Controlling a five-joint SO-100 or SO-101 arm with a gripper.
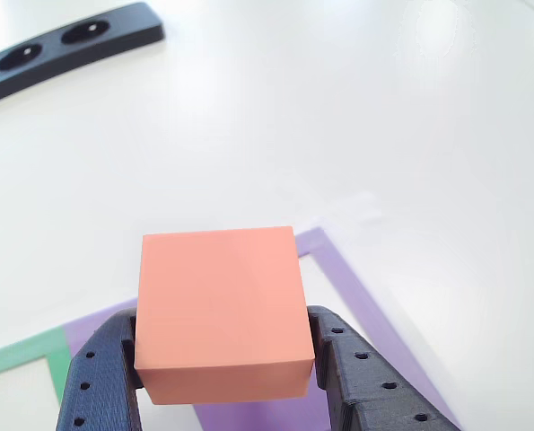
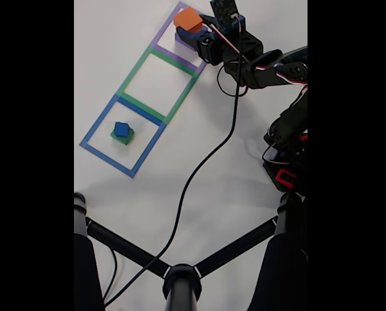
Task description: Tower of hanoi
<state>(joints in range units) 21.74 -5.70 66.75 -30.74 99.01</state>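
An orange cube point(image 1: 220, 310) is held between the dark blue fingers of my gripper point(image 1: 226, 319), which is shut on its two sides. Just below it shows the purple top of the purple cube point(image 1: 258, 417); whether the two touch I cannot tell. In the fixed view the orange cube point(image 2: 188, 18) sits over the purple cube point(image 2: 181, 37) in the purple square at the top, with my gripper point(image 2: 193, 27) around it. The small dark blue cube point(image 2: 120, 129) rests on the green cube point(image 2: 123, 137) inside the blue square.
Flat square outlines lie in a row: purple point(image 1: 356, 287), green point(image 2: 133, 70) and blue point(image 2: 96, 124). A black strip with round holes point(image 1: 69, 40) lies at the far left. A black cable point(image 2: 199, 168) crosses the table, and black stand legs point(image 2: 180, 278) spread along the bottom.
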